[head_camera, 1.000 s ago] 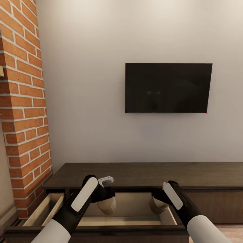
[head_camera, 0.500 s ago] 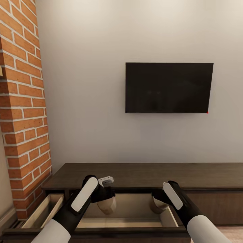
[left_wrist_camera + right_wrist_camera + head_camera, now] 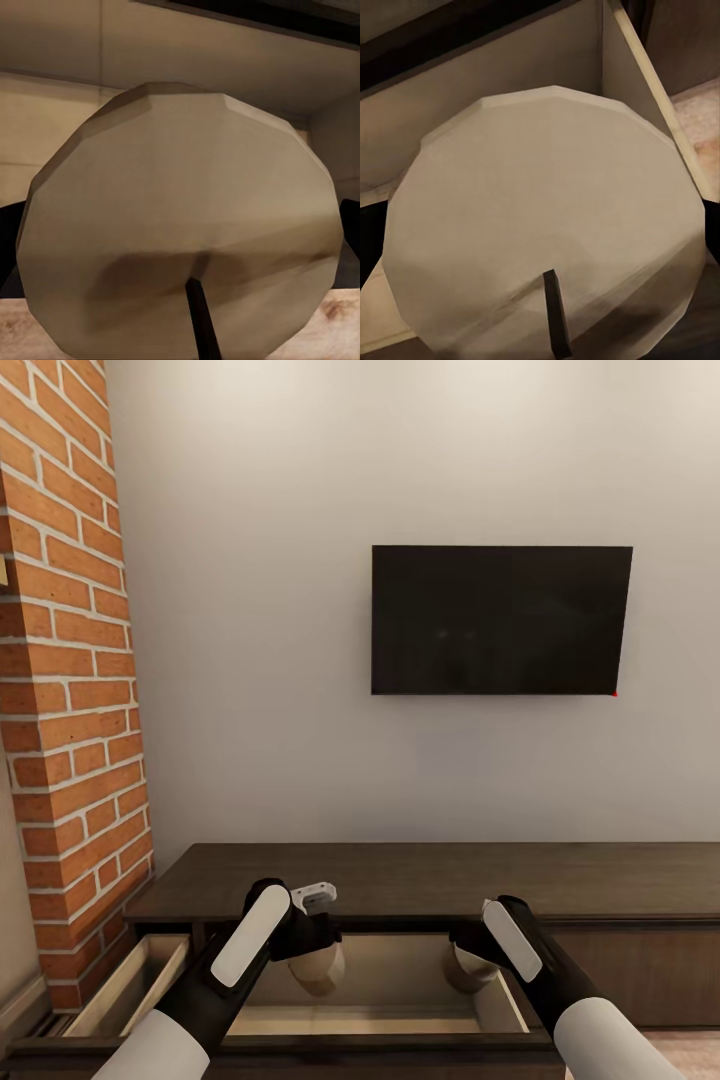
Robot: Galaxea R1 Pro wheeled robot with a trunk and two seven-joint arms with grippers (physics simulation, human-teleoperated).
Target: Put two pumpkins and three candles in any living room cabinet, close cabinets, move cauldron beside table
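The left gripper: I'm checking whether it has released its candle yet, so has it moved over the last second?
No. The left gripper sits at the same spot against the cabinet's top edge, candle still over the open drawer.

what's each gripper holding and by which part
Each holds a candle over the open cabinet drawer: left gripper, candle; right gripper, candle. Grip points are hidden.

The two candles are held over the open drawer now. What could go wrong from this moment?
1. The right tool holds its candle near the drawer's right wall; released there, it may strike the wall.
2. The left candle hangs above the drawer floor, so on release it could roll on its rounded faces.
3. A second drawer at the left also stands open; forgetting it would leave the cabinet not fully closed.
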